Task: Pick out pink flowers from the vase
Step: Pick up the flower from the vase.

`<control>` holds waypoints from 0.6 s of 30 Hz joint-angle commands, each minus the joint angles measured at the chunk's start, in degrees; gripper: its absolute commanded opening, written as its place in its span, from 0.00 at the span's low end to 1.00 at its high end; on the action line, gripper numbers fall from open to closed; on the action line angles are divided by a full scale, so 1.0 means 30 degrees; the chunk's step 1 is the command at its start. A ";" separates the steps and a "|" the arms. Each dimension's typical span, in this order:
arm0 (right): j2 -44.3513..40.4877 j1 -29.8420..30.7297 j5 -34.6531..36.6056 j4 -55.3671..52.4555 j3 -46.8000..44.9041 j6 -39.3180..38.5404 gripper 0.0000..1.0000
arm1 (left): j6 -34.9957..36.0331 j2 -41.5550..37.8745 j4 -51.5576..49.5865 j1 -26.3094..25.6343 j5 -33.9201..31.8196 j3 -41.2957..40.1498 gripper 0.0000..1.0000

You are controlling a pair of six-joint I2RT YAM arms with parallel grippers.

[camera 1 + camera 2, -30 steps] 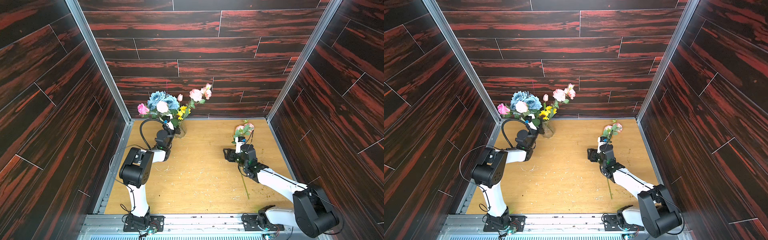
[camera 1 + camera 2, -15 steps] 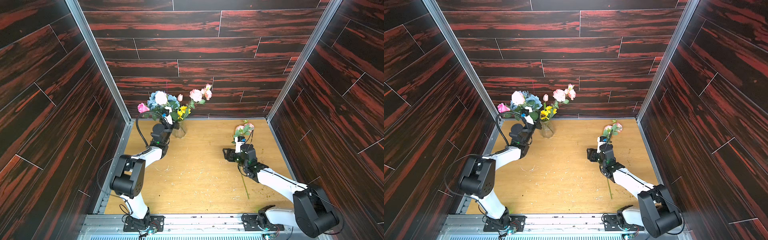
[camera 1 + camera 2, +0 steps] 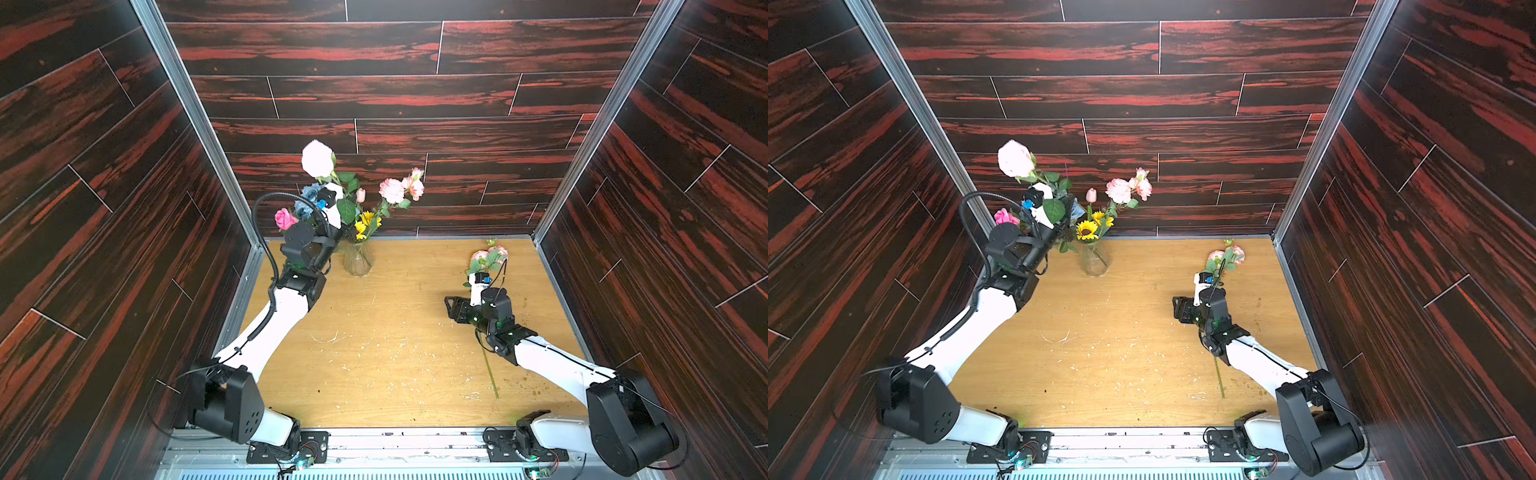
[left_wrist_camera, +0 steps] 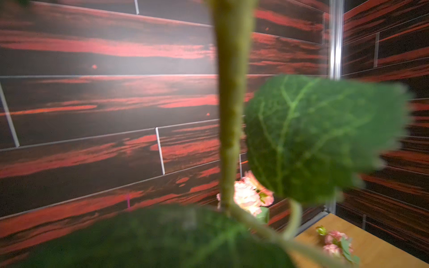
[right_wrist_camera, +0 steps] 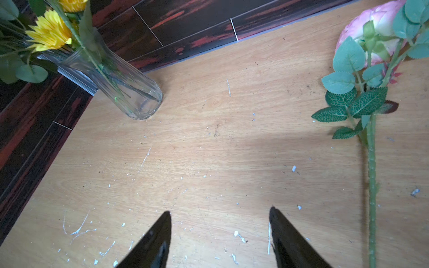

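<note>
The table (image 3: pixel 395 332) carries the vase (image 3: pixel 357 259) near its back edge, and neither arm supports it. The left arm (image 3: pixel 282 316) is raised over it. The left gripper (image 3: pixel 330 192) is clamped on the stem of a pale pink rose (image 3: pixel 317 158), whose bloom stands above the bouquet. Whether the stem's lower end has cleared the neck cannot be told. One pink flower (image 5: pixel 371 148) lies flat on the table beside the right gripper (image 5: pixel 220 211), whose fingers are apart and empty. A pink spray (image 3: pixel 392 190), a pink bud (image 3: pixel 360 194) and a deep pink rose (image 3: pixel 284 218) stand in the vase.

Hazards:
- Leaves catching the blue roses (image 3: pixel 309 195) or sunflowers (image 3: pixel 365 218) would drag them out or tip the vase.
- The thin stem may pivot in the grip.
</note>
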 commanded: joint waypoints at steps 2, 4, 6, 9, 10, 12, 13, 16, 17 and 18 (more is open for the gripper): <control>-0.0494 0.0144 -0.1773 0.0099 0.0424 0.0169 0.72 | -0.0600 -0.0253 -0.3757 -0.0429 0.4735 0.1472 0.00; -0.0745 0.0168 -0.2025 0.0463 0.0204 0.0232 0.73 | -0.0575 -0.0108 -0.4189 -0.0922 0.6227 0.1526 0.00; -0.1264 0.0163 -0.1972 0.0846 -0.0171 0.0203 0.74 | -0.0623 0.0104 -0.4209 -0.1517 0.7270 0.1369 0.00; -0.2025 0.0189 -0.2160 0.1505 -0.0695 0.0170 0.79 | -0.0845 0.0785 -0.4225 -0.2268 0.8386 0.1345 0.00; -0.2216 0.0213 -0.2304 0.1754 -0.0873 0.0173 0.82 | -0.0876 0.1078 -0.4378 -0.2451 0.8657 0.1453 0.00; -0.2563 0.0193 -0.2786 0.2344 -0.1204 0.0171 0.90 | -0.0902 0.1727 -0.5035 -0.2889 0.8976 0.1819 0.00; -0.2667 0.0193 -0.3060 0.2607 -0.1317 0.0202 0.91 | -0.0912 0.1976 -0.5291 -0.3038 0.9055 0.1964 0.00; -0.2867 0.0215 -0.4120 0.3452 -0.1615 0.0261 0.95 | -0.0963 0.2622 -0.4968 -0.3537 0.9264 0.1923 0.00; -0.2896 0.0224 -0.4453 0.3744 -0.1727 0.0288 0.96 | -0.1087 0.2798 -0.4595 -0.3696 0.9275 0.1833 0.00; -0.2911 0.0250 -0.4659 0.4036 -0.1827 0.0314 0.96 | -0.1235 0.2995 -0.4316 -0.3813 0.9402 0.1803 0.00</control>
